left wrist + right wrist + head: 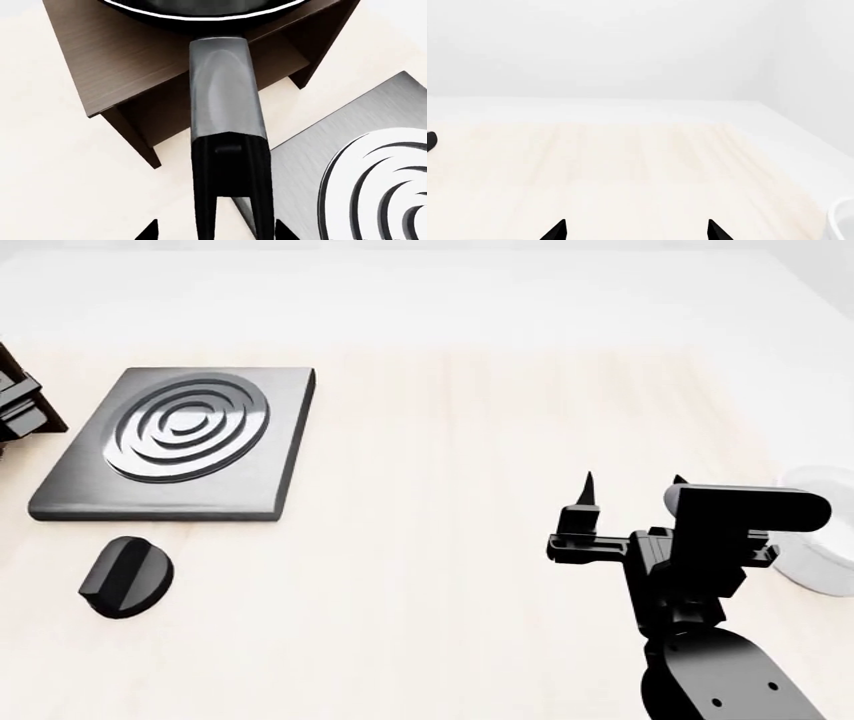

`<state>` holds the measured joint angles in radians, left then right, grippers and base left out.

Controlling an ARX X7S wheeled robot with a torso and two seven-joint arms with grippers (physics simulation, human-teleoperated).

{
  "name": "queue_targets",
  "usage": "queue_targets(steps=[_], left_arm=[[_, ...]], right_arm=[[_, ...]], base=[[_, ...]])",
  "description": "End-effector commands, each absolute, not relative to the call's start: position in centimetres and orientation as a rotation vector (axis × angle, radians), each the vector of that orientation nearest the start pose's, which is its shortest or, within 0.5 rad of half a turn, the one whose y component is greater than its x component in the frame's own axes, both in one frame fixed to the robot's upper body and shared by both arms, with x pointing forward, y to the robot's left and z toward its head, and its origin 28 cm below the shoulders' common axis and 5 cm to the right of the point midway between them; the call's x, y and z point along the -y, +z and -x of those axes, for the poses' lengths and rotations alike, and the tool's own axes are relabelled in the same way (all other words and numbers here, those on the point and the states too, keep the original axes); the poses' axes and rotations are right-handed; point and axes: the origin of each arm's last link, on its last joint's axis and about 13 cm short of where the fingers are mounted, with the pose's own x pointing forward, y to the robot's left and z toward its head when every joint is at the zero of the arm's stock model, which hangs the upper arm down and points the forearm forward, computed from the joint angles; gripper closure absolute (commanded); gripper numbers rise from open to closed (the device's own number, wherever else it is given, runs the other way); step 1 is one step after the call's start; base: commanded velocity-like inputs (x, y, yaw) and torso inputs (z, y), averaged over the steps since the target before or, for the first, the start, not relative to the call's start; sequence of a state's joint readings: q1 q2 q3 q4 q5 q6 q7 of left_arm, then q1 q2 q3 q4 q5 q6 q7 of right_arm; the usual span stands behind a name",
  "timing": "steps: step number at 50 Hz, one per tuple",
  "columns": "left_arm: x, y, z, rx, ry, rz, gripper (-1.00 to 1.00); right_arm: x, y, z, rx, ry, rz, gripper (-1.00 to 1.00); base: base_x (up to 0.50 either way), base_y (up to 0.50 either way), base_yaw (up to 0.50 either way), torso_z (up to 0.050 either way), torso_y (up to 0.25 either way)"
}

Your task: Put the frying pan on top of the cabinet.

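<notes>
In the left wrist view the black frying pan (200, 12) lies on the flat top of the dark brown cabinet (113, 65). Only its near rim shows. Its long handle (223, 95) sticks out past the cabinet's open side toward me. My left gripper (217, 231) is open; its fingertips (148, 232) stand on either side of the handle's black end, with a clear gap on one side. In the head view only a bit of the left arm (16, 405) shows at the left edge. My right gripper (627, 490) is open and empty above the table; it also shows in the right wrist view (635, 231).
A grey square burner plate (180, 440) with concentric rings lies at the left, right beside the cabinet (373, 165). A black knob (124, 575) lies in front of it. A white bowl (825, 530) sits at the right edge, close to my right gripper (844, 220).
</notes>
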<state>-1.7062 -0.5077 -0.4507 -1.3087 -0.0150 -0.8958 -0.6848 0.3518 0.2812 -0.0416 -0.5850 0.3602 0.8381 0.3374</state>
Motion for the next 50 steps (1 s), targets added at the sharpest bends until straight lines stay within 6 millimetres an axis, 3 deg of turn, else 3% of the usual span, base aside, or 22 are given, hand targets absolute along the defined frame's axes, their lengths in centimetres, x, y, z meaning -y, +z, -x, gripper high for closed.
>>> queue_targets(steps=[1, 24, 31, 34, 37, 38, 39, 40, 41, 42, 45, 48, 50], left_arm=[[-39.8, 30.4, -36.9, -0.517, 0.967, 0.430, -1.00], [-39.2, 31.6, -37.1, -0.461, 0.921, 0.369, -1.00], [-38.4, 33.2, -37.7, -0.368, 0.883, 0.340, -1.00], [-37.0, 34.7, -38.3, -0.270, 0.813, 0.232, -1.00], [-35.1, 36.5, -39.1, -0.161, 0.603, 0.239, -1.00], [-34.3, 36.6, -39.1, -0.157, 0.571, 0.181, -1.00], [-33.3, 34.0, -39.1, -0.261, 0.488, 0.182, -1.00], [-32.4, 32.5, -38.6, -0.337, 0.421, 0.211, -1.00], [-31.0, 29.0, -38.0, -0.467, 0.328, 0.195, -1.00], [-30.0, 28.1, -36.9, -0.528, 0.262, 0.213, -1.00], [-28.2, 28.3, -33.8, -0.379, 0.163, 0.171, -1.00], [-26.6, 30.0, -29.5, -0.079, 0.095, 0.112, -1.00], [-25.5, 28.4, -27.7, -0.037, 0.013, 0.075, -1.00]], right_arm=[[12.2, 15.7, -24.1, 0.065, -0.105, 0.043, -1.00], [12.2, 15.8, -24.1, 0.066, -0.100, 0.042, -1.00], [12.2, 15.8, -24.1, 0.068, -0.101, 0.041, -1.00], [12.2, 15.8, -24.1, 0.067, -0.103, 0.039, -1.00], [12.2, 15.9, -24.0, 0.071, -0.104, 0.041, -1.00], [12.2, 15.9, -24.0, 0.071, -0.105, 0.041, -1.00], [12.2, 15.9, -24.0, 0.072, -0.105, 0.041, -1.00], [12.3, 15.9, -23.9, 0.073, -0.106, 0.040, -1.00], [12.3, 15.9, -23.9, 0.074, -0.106, 0.040, -1.00], [12.2, 15.9, -23.9, 0.074, -0.105, 0.041, -1.00], [12.2, 15.8, -23.9, 0.073, -0.105, 0.044, -1.00], [12.2, 15.9, -23.8, 0.076, -0.104, 0.042, -1.00], [12.2, 16.0, -23.8, 0.078, -0.103, 0.041, -1.00]], base=[[0.00, 0.00, 0.00, 0.000, 0.250], [0.00, 0.00, 0.00, 0.000, 0.250], [0.00, 0.00, 0.00, 0.000, 0.058], [0.00, 0.00, 0.00, 0.000, 0.000], [0.00, 0.00, 0.00, 0.000, 0.000], [0.00, 0.00, 0.00, 0.000, 0.000], [0.00, 0.00, 0.00, 0.000, 0.000], [0.00, 0.00, 0.00, 0.000, 0.000], [0.00, 0.00, 0.00, 0.000, 0.000], [0.00, 0.00, 0.00, 0.000, 0.000], [0.00, 0.00, 0.00, 0.000, 0.000], [0.00, 0.00, 0.00, 0.000, 0.000], [0.00, 0.00, 0.00, 0.000, 0.000]])
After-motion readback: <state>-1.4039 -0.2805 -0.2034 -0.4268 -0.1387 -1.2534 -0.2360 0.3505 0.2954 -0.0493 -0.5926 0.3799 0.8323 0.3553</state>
